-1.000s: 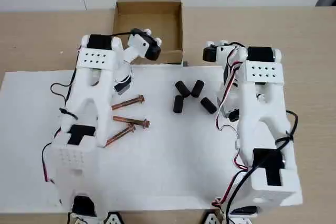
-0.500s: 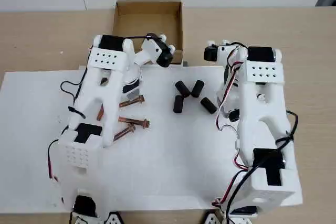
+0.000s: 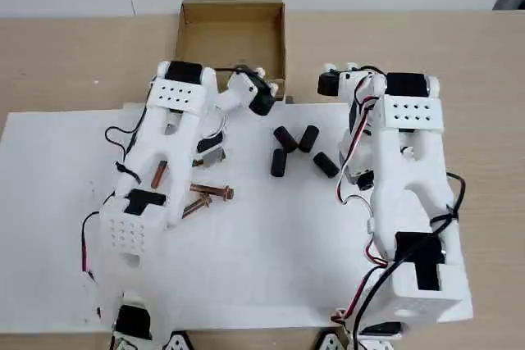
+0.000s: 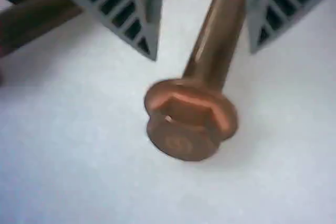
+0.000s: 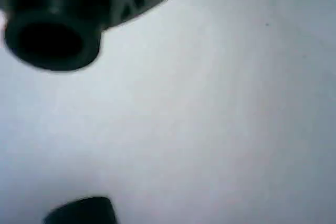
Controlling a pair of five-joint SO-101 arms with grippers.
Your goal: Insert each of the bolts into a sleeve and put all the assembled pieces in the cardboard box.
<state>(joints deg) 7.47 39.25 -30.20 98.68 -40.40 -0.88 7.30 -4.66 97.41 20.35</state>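
Nothing legible anywhere; the faint stamp on the head of the bolt (image 4: 190,124) is blurred.

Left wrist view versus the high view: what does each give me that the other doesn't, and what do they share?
Left wrist view: a bolt close up, hex head toward the camera, its shaft running between the open fingers of the left end effector, with a gap beside it. High view: the cardboard box, four black sleeves lying loose, and the right arm. Both: copper bolts lying on the white sheet.
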